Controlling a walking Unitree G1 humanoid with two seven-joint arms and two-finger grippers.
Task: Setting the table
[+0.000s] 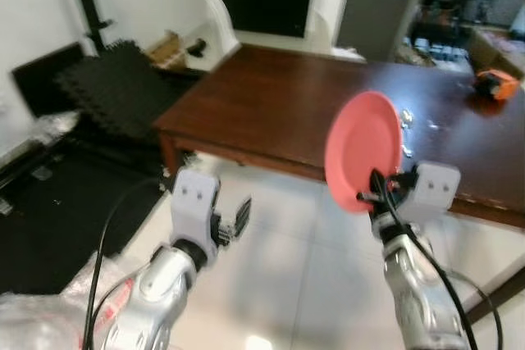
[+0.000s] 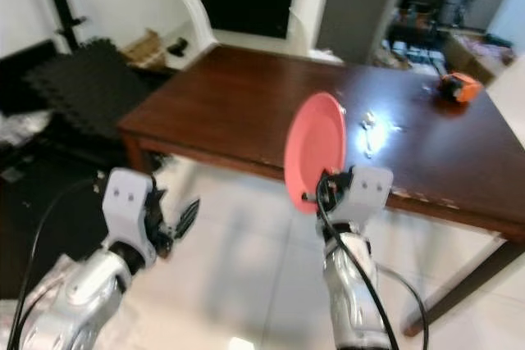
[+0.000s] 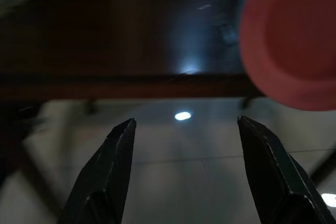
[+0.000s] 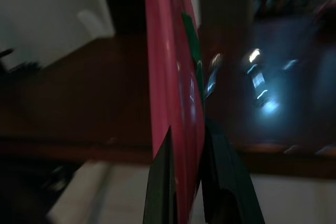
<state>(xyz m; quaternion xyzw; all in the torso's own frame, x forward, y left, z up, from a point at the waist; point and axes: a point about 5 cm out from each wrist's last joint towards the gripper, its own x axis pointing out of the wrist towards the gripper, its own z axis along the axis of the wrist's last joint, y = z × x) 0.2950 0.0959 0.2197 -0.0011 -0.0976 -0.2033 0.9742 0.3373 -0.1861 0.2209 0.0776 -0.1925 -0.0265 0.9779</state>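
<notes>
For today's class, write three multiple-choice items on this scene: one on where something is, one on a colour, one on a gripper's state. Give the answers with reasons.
1. Where is the plate?
A. flat on the table
B. held on edge before the table's near edge
C. on the floor

2. What colour is the plate?
A. pink-red
B. blue
C. white

3. How is the left gripper?
A. shut on a cup
B. shut on the plate
C. open, holding nothing

Answers: 1 B, the right gripper pinches its lower rim before the wooden table. 2 A, it shows pink-red in both eye views. 3 C, its fingers stand apart over bare floor.
</notes>
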